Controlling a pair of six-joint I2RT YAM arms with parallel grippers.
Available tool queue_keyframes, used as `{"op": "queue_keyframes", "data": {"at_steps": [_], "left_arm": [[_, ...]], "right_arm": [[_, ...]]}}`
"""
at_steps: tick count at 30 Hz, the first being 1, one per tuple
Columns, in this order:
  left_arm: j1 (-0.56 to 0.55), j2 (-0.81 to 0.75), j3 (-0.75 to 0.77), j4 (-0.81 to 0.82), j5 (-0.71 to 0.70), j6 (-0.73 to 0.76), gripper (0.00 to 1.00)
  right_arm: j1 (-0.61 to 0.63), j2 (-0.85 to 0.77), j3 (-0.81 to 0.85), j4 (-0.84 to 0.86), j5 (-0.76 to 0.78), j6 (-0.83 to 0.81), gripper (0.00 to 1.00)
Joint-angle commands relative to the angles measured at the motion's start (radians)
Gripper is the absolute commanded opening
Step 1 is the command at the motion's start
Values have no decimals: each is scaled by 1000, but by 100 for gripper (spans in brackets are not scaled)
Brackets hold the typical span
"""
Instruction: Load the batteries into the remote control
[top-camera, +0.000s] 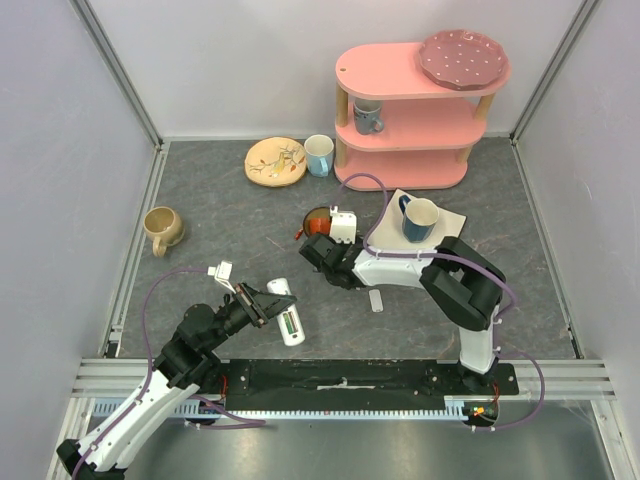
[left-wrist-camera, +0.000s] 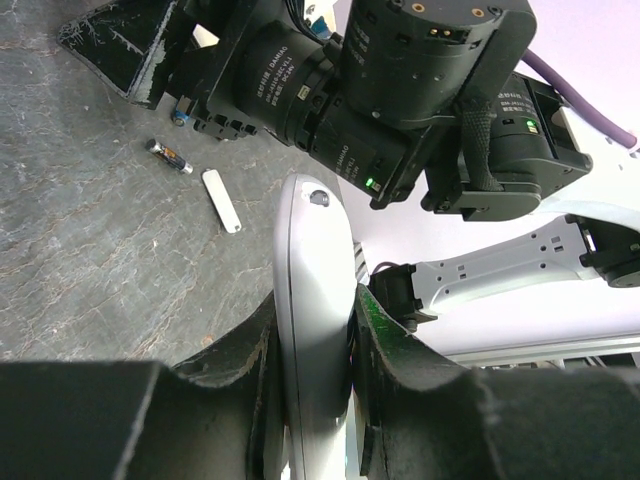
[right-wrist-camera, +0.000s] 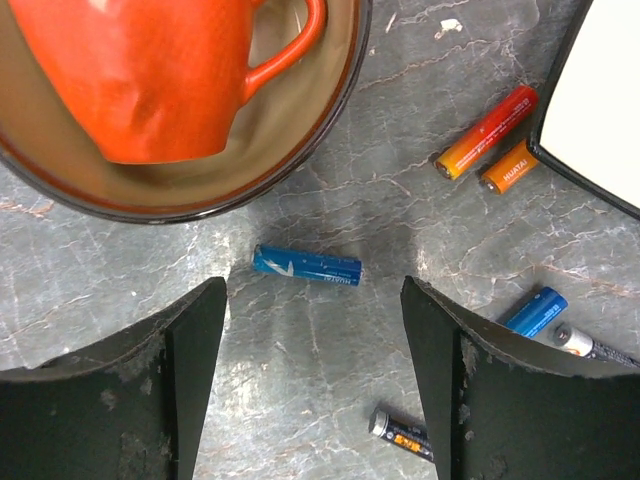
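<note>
**Containers.** A dark-rimmed bowl lies just beyond the right fingers, with an orange mug inside it. In the top view a blue mug stands on a white napkin beside the right forearm; whether it holds anything cannot be made out. A pink shelf at the far side carries a spotted plate on its top tier and a mug on its middle tier.

**Fingers.** The left fingers are closed on the remote control, clamping its front and back faces. Its rounded end projects past the fingertips. The right fingers stand wide apart and grip nothing. A blue battery lies crosswise on the table, just ahead of the gap between them.

**View differences.**
- **Right wrist view only:** this view shows the loose batteries.
  - A red-orange battery and an orange battery lie just beside each other, beyond the right-hand finger.
  - A second blue battery lies at that finger's outer edge.
  - A dark battery is partly hidden by that finger.
- **Top view only:** the remote's slot faces up, its contents too small to identify.
- **Left wrist view:** a dark-wrapped battery and a white strip lie on the table beyond the left fingertips.
</note>
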Motion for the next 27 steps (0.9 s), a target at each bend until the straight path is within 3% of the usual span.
{"op": "queue_keyframes", "data": {"at_steps": [1,27], "left_arm": [[4,-55,-37,24,-10,14,2],[4,-53,-53,36,-13,2,2]], "right_arm": [[-19,20,45,13,39,1,77],[-25,74,54,30,13,-16,67]]}}
